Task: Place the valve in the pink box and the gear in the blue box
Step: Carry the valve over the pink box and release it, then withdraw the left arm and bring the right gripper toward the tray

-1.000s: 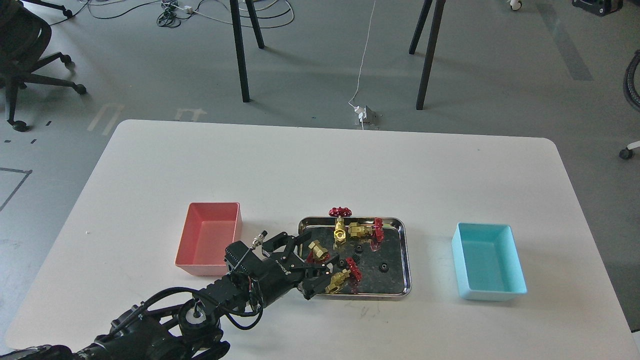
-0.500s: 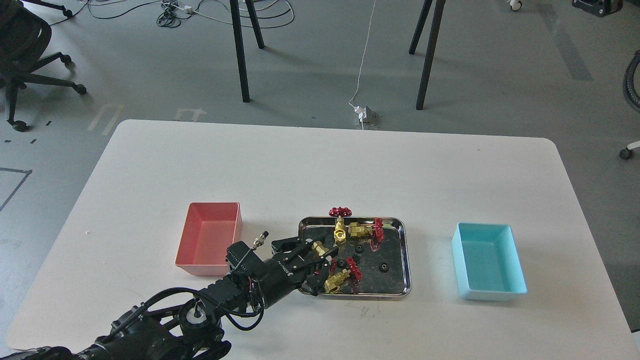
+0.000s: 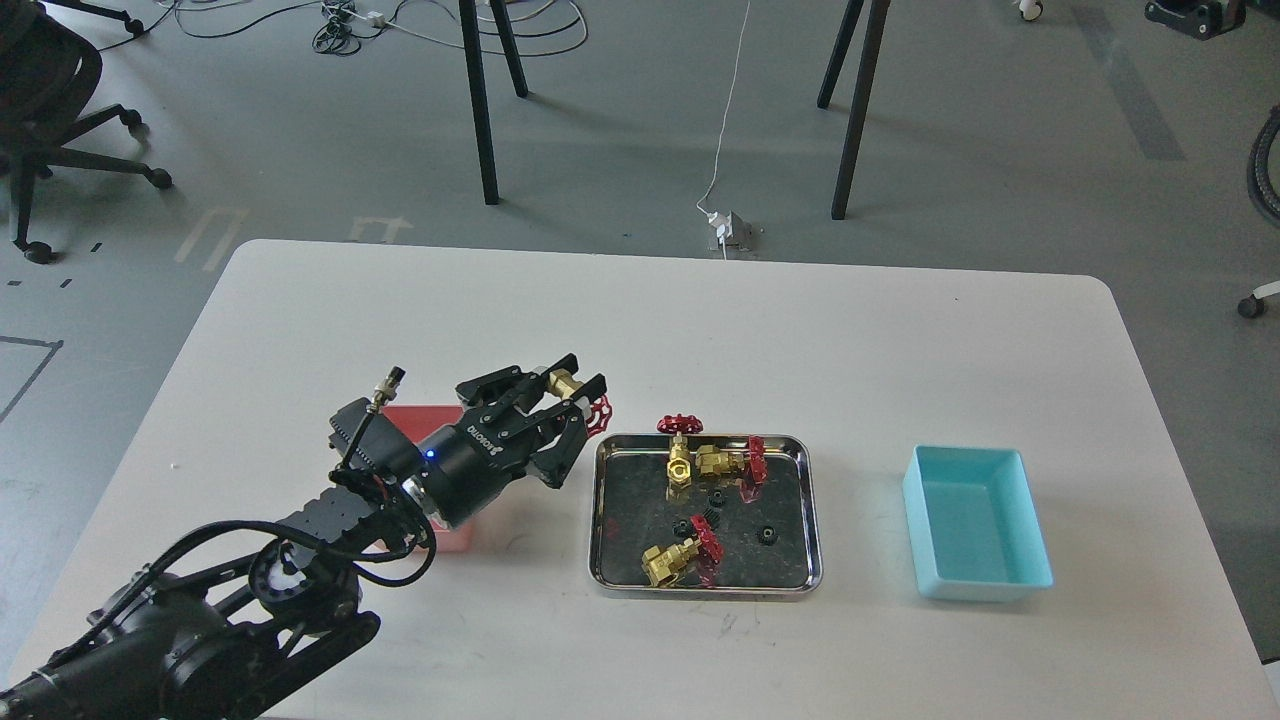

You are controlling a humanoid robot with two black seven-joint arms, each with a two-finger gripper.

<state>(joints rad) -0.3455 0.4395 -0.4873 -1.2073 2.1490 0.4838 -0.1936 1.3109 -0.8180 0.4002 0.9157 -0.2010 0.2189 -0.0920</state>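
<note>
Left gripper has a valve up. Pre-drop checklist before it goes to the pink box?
1. Grip: left gripper shut on the valve, lifted off the tray: ok.
2. Over the pink box: not ok, valve is past its right edge.
3. Pink box interior clear: cannot tell, arm hides it.
4. Three valves still in the tray, upright one undisturbed: ok.
5. Blue box ready for gears: ok.
6. Right gripper clear: cannot tell, out of view.

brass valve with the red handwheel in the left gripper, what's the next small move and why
Probably carry it a little left and toward the robot, over the salmon-pink plastic bin, then open. The left gripper is shut on the brass valve with the red handwheel and is raised just right of the bin, which the arm mostly hides. The bin's far rim shows behind the wrist.
</note>
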